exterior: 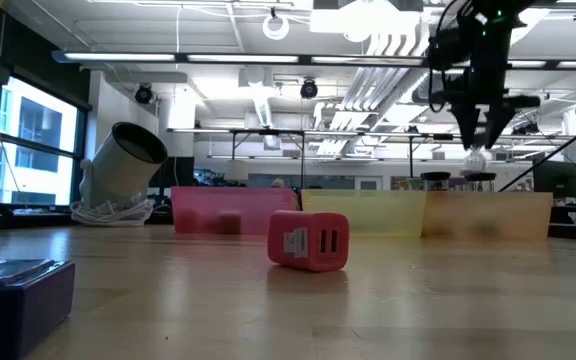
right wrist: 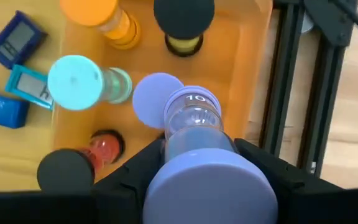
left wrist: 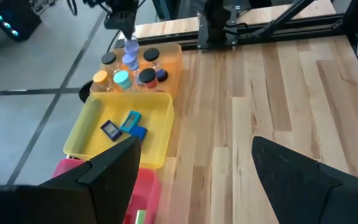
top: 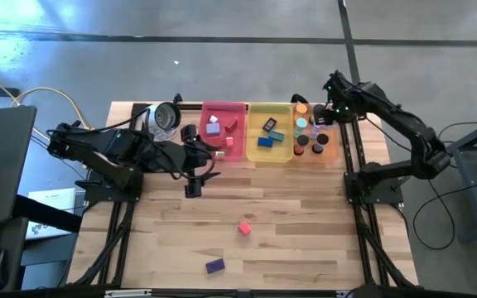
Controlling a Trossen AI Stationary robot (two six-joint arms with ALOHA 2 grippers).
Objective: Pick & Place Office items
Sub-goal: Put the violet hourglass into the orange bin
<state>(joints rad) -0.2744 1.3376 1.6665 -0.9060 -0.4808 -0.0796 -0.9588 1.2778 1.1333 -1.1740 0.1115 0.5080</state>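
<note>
Lavender cylinder (right wrist: 194, 146) between right gripper (right wrist: 197, 165) fingers

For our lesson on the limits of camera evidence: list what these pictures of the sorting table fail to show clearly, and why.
- Low view: the contents of the pink tray and yellow tray are only blurs behind their translucent walls.
- Low view: the purple block is cut off by the picture's edge.
- Right wrist view: the lavender bottle held in the right claw hides the tray floor beneath.
- High view: print on the red block is too small.
</note>
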